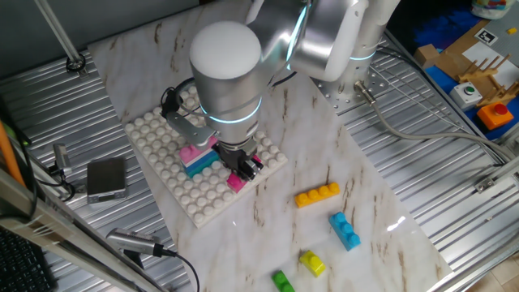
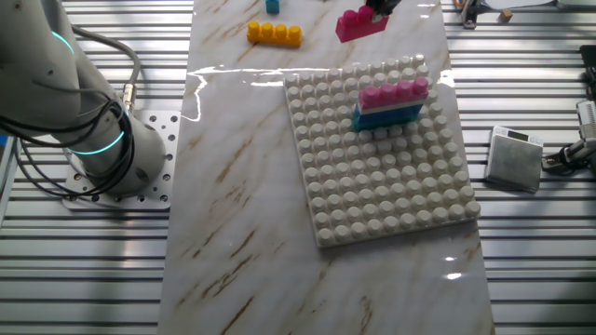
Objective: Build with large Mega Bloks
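Above the near edge of the white baseplate [image 1: 162, 154] my gripper [image 1: 246, 165] is clamped on a magenta brick [image 2: 359, 23] (held clear of the studs); the pink-white-teal stack [image 2: 391, 103] stands on the plate just beside it.

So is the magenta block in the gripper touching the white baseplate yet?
Apart. The other fixed view shows the magenta block at the gripper, with bare marble between it and the baseplate.

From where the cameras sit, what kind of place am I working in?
It looks like a robotics lab bench, not a playroom. The arm's base is bolted to a ribbed metal table, a marble-patterned sheet is the work surface, and loose cables and a small grey box lie alongside.
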Tool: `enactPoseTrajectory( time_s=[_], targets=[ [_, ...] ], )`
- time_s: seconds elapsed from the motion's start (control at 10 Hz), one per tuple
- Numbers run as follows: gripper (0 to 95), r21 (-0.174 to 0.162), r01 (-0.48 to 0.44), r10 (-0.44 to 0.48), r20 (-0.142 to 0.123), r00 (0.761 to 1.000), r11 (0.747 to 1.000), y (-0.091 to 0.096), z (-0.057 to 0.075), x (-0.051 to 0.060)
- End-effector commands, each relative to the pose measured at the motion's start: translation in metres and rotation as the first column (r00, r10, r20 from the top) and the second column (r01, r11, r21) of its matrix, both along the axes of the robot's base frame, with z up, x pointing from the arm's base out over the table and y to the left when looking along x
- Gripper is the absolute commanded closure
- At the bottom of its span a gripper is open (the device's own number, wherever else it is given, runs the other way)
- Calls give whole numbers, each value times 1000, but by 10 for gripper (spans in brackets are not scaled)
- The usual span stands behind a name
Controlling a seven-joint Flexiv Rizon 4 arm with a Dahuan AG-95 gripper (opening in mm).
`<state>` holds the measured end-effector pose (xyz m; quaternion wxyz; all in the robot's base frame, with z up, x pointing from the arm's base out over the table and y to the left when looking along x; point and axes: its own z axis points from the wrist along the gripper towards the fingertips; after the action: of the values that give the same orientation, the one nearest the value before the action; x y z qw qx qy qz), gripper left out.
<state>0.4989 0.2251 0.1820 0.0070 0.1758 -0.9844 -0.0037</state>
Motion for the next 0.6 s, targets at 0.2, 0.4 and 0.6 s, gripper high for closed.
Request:
enactPoseTrajectory(
  time_s=[0.2, 0.4, 0.6],
  targets=[
    [950, 4, 108, -108, 34, 994, 994, 0, 0, -1],
    [950, -4, 110, -110, 33, 993, 994, 0, 0, -1],
    [950, -27, 80, -79, 37, 996, 996, 0, 0, -1]
  ],
)
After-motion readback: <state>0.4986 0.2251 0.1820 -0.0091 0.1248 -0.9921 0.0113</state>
